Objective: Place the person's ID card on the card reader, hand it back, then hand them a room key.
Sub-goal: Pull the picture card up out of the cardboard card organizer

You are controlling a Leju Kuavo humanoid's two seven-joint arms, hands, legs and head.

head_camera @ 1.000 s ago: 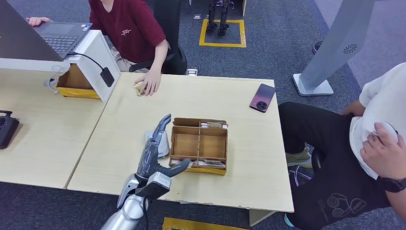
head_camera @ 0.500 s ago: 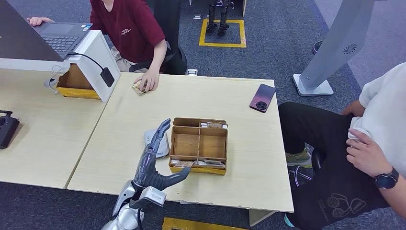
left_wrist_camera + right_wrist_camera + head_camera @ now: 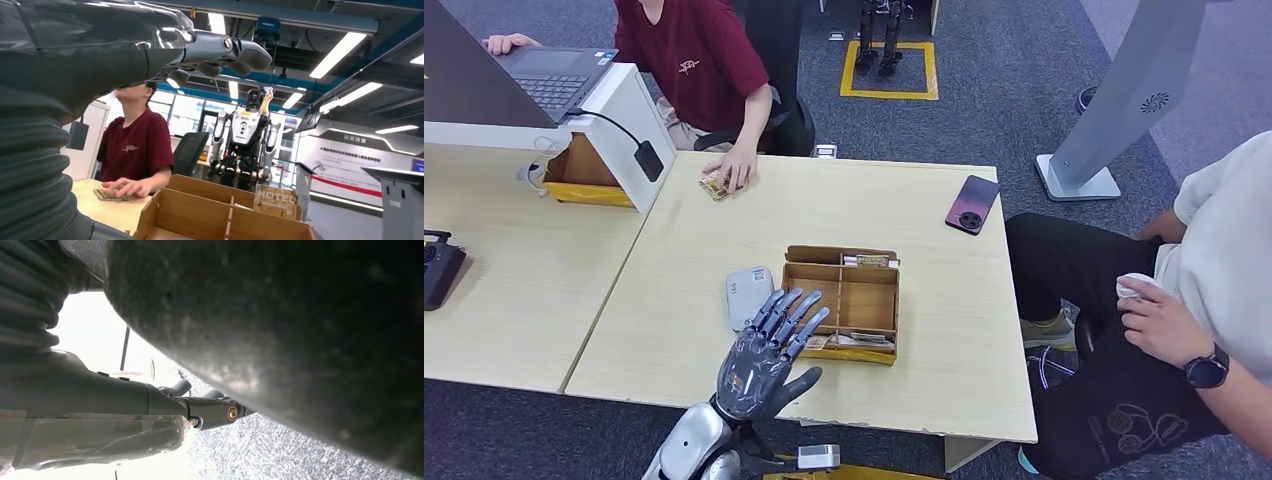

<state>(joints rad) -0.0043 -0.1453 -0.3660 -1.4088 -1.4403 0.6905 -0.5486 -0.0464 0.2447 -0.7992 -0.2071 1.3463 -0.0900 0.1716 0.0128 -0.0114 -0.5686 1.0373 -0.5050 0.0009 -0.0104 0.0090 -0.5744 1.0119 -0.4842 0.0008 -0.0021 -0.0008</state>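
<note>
With the left hand (image 3: 769,352) raised near the card reader (image 3: 749,296), fingers spread and holding nothing, and the ID card (image 3: 716,183) across the bench (image 3: 674,300) under the person's hand (image 3: 737,168), no step looks started; whether the right hand (image 3: 150,410) is spread or curled, I cannot tell.

Looks like robotics lab in office-type space. Grey carpet (image 3: 1014,110) with yellow taped square (image 3: 889,70), pale wood tabletop (image 3: 684,300), laptop (image 3: 549,75) on white stand. Another humanoid robot (image 3: 245,132) parked in back, long ceiling strip lights (image 3: 340,52), exposed ducts, glass partitions. People sitting around on office chairs.
</note>
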